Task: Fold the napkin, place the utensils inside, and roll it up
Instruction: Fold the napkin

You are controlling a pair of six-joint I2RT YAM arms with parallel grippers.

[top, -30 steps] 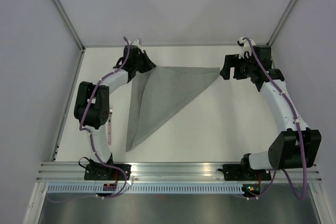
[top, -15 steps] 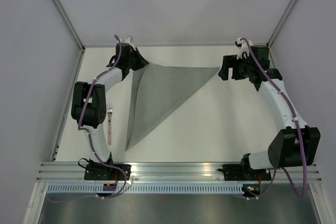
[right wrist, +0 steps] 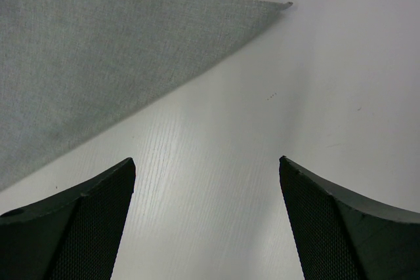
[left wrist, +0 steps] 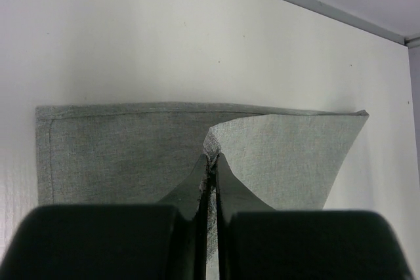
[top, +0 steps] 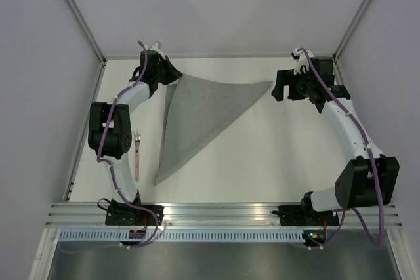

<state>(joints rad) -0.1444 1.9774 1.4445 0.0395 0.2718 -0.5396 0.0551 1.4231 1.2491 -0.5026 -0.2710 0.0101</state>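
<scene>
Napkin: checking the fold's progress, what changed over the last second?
The left fingers, shut on the napkin corner, drew it leftward, pulling the fold flatter; the left arm swung aside, uncovering the fork. The right fingers stayed open near the napkin's right tip.

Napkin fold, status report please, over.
Left gripper shut on a raised napkin corner. Right gripper open, empty, by the napkin's right tip. Napkin doubled into a triangle. Fork lies apart, left of it.
</scene>
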